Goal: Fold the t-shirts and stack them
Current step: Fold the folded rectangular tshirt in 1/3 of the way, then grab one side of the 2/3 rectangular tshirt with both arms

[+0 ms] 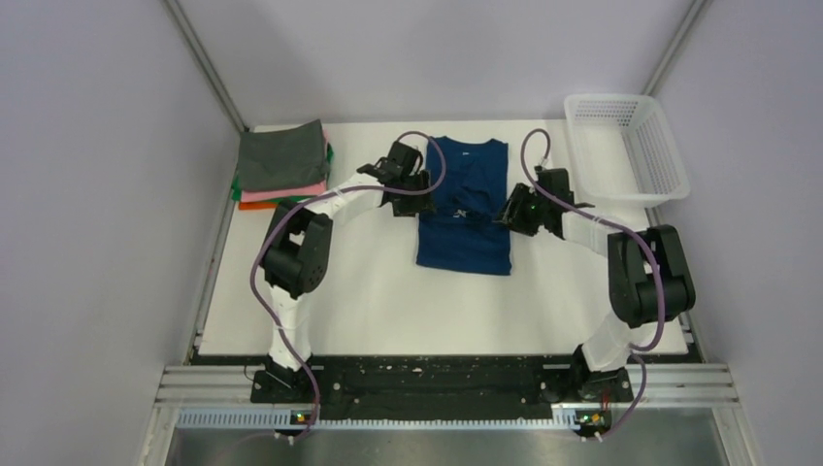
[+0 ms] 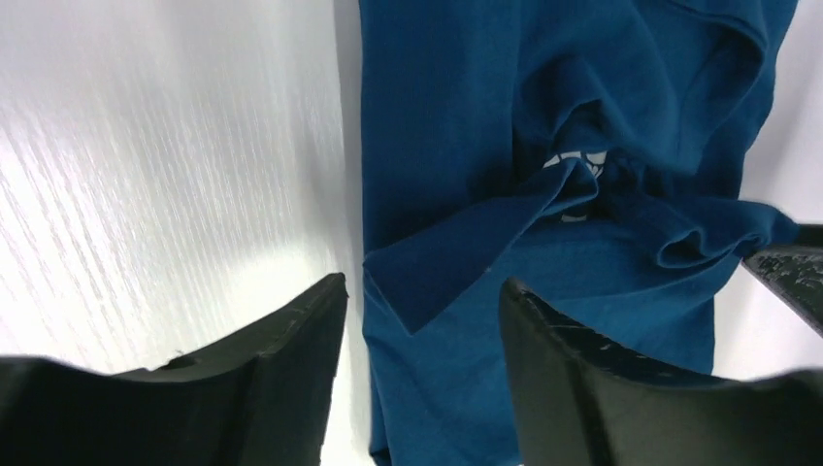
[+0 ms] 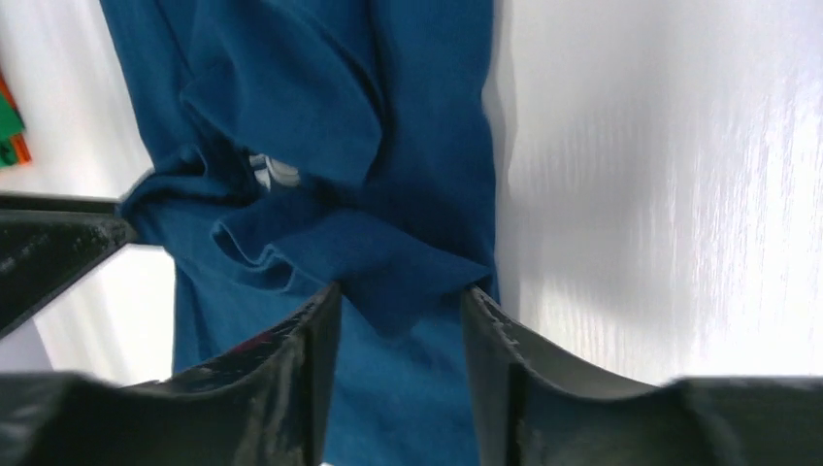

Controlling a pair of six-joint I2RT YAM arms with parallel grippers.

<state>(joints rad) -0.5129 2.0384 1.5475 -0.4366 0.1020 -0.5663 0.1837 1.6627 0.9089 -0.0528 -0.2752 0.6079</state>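
A navy blue t-shirt (image 1: pixel 466 209) lies on the white table, both sides folded in to a narrow strip, with a small white print (image 2: pixel 575 165) in the bunched middle. My left gripper (image 1: pixel 412 189) hovers open at its left edge; a folded sleeve corner (image 2: pixel 437 282) lies between the fingers. My right gripper (image 1: pixel 514 212) hovers open at its right edge over the other folded sleeve (image 3: pixel 408 277). A stack of folded tees (image 1: pixel 281 167), grey on top, then pink, green and orange, sits at the far left.
A white mesh basket (image 1: pixel 626 146) stands at the far right corner. The enclosure walls close in the table on the left, back and right. The stack's green and orange edges (image 3: pixel 10 121) show in the right wrist view.
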